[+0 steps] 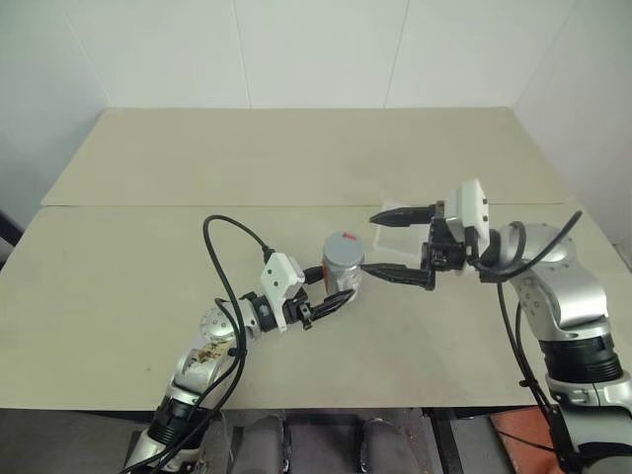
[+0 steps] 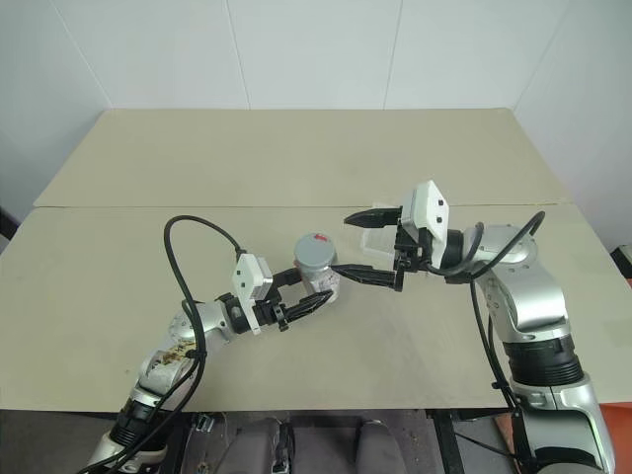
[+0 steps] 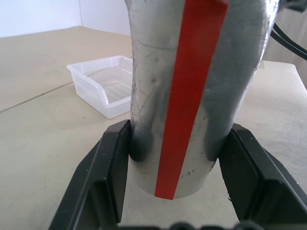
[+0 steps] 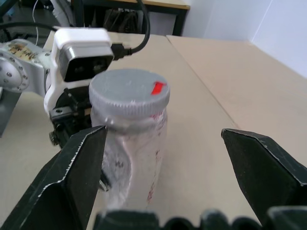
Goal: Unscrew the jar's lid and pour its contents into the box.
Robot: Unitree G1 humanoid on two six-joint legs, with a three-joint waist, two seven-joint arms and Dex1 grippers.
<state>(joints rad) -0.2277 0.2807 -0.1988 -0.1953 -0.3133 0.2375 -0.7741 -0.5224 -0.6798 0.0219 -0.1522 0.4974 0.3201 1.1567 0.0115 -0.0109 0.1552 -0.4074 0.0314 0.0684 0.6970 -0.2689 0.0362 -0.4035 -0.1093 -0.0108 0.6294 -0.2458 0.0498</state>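
Head views: one jar point(image 1: 343, 265) held upright above the desk point(image 1: 148, 247), one grey lid point(image 2: 315, 248) on top of it with a small red mark. Left gripper point(image 1: 338, 292) has its two fingers closed on the jar's lower body. Right gripper point(image 1: 393, 243) sits just beside the jar at lid height, two fingers spread wide, nothing between them — lower fingertip near the lid's edge, can't tell if it touches. One clear box point(image 2: 370, 245) on the desk just behind the right gripper, partly hidden by it. Contents not visible from here.

Left wrist view: jar point(image 3: 196, 91) close up, one red strip down its side, clamped between the two black fingers point(image 3: 103, 177) — base clear of the desk. One box point(image 3: 103, 84) beyond it, open side up, looks empty.

Right wrist view: one jar point(image 4: 132, 158) with lid point(image 4: 128, 95) screwed on, red mark on top. Two fingers point(image 4: 72, 177) of the right gripper stand far apart, either side of the jar, not touching it. Left gripper's camera block point(image 4: 81, 55) sits behind the jar. Jar wall is clear; contents too small to make out.
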